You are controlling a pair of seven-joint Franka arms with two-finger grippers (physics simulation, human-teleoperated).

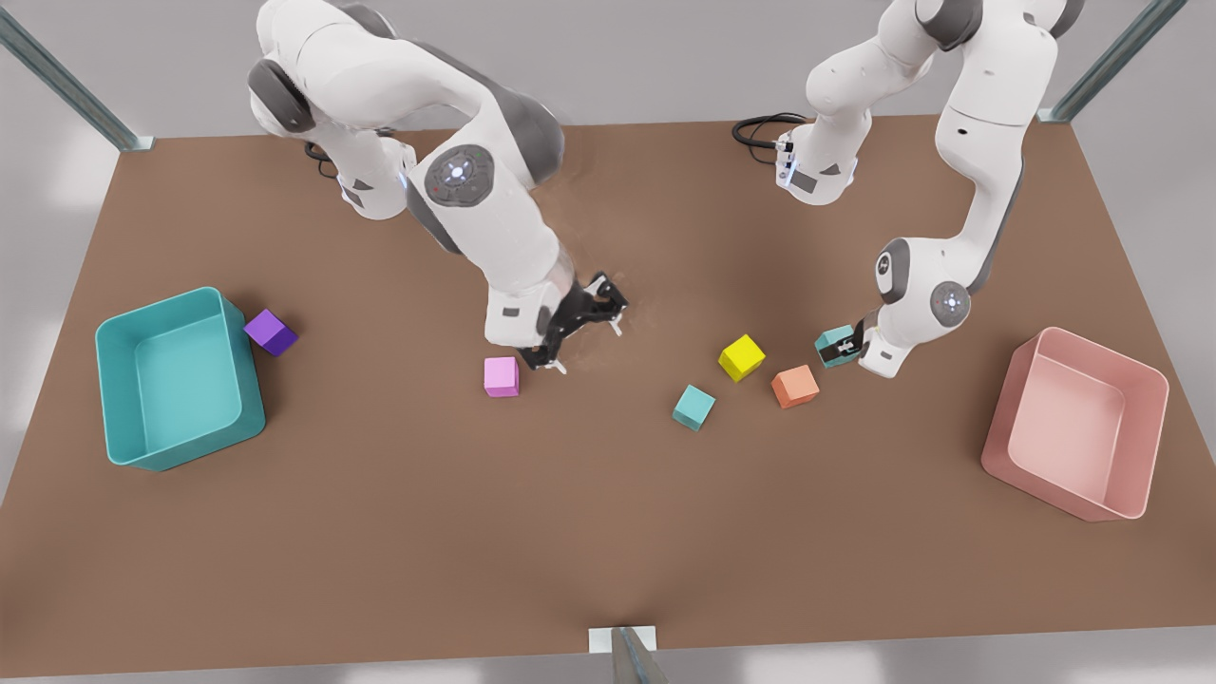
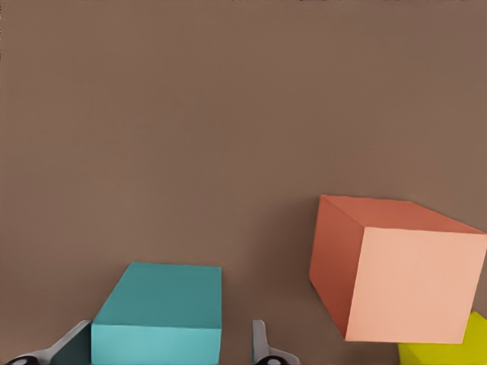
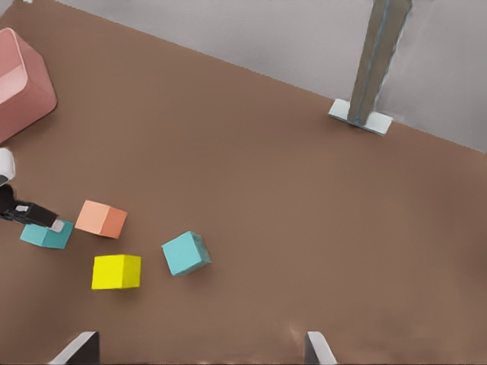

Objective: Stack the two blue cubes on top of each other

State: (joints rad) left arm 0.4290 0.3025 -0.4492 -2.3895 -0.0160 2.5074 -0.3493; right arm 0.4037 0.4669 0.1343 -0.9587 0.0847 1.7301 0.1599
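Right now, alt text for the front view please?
The left tool is open around a blue cube beside an orange cube and a yellow cube; the second blue cube lies nearby. The right tool hangs open near a pink cube on the brown table.

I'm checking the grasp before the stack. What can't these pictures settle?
- Left end effector: cut off by the left wrist view's edge; contact with the blue cube between its fingers is unclear.
- Same cube, front view: partly hidden by fingers.
- Yellow cube: mostly out of frame in the left wrist view.

2 bins (image 1: pixel 180 380) (image 1: pixel 1083 427) flank the table (image 1: pixel 380 532); 6 cubes (image 1: pixel 741 357) lie between them.
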